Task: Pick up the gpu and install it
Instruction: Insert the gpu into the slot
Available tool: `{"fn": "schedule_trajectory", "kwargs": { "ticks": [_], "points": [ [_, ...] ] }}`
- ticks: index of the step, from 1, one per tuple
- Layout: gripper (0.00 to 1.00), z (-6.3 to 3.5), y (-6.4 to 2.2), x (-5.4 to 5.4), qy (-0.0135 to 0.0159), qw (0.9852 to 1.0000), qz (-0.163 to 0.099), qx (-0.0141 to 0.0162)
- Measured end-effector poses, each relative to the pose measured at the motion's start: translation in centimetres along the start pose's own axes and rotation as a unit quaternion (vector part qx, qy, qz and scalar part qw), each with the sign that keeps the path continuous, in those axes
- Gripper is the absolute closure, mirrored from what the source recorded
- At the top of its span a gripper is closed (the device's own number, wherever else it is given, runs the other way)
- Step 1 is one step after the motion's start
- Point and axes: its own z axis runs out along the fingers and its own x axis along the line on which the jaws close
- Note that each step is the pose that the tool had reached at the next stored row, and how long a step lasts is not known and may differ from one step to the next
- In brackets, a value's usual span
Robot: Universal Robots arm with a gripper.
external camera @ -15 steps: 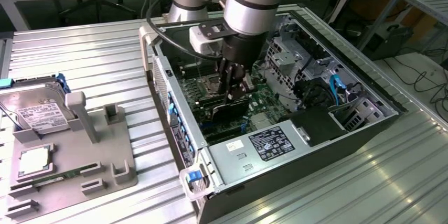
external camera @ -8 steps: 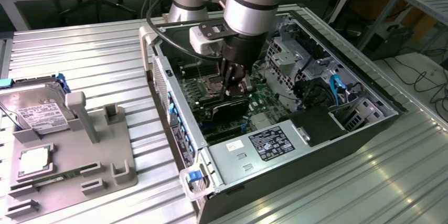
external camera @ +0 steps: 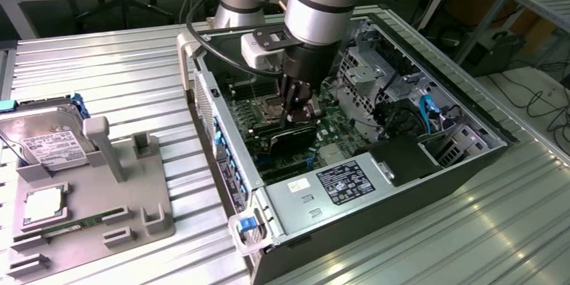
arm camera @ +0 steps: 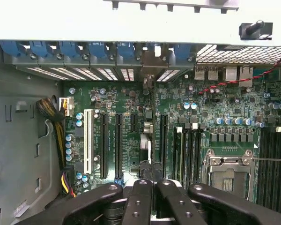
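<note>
The gpu (external camera: 290,139) stands on edge inside the open computer case (external camera: 463,108), down on the green motherboard (external camera: 334,128), its black fan side facing the exterior view's front. In the wrist view the gpu (arm camera: 148,140) shows edge-on as a thin strip between the expansion slots, and its silver bracket (arm camera: 148,70) meets the case's rear slot openings. My gripper (external camera: 300,113) reaches down into the case directly over the card. The gripper (arm camera: 152,187) has its black fingers (arm camera: 139,201) pressed together on the card's top edge.
A grey parts stand (external camera: 107,198) on the exterior view's left holds a silver hard drive (external camera: 49,141), a processor (external camera: 40,205) and a narrow green memory stick (external camera: 76,225). The power supply (external camera: 334,188), drive cage (external camera: 365,71) and cables (external camera: 428,115) crowd the case around the board.
</note>
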Motion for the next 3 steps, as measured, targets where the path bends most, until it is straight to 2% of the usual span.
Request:
{"fn": "schedule_trajectory", "kwargs": {
  "ticks": [3],
  "points": [
    [0.89,0.00,0.00,0.00,0.0000,1.0000,0.000,0.0000]
  ]
}}
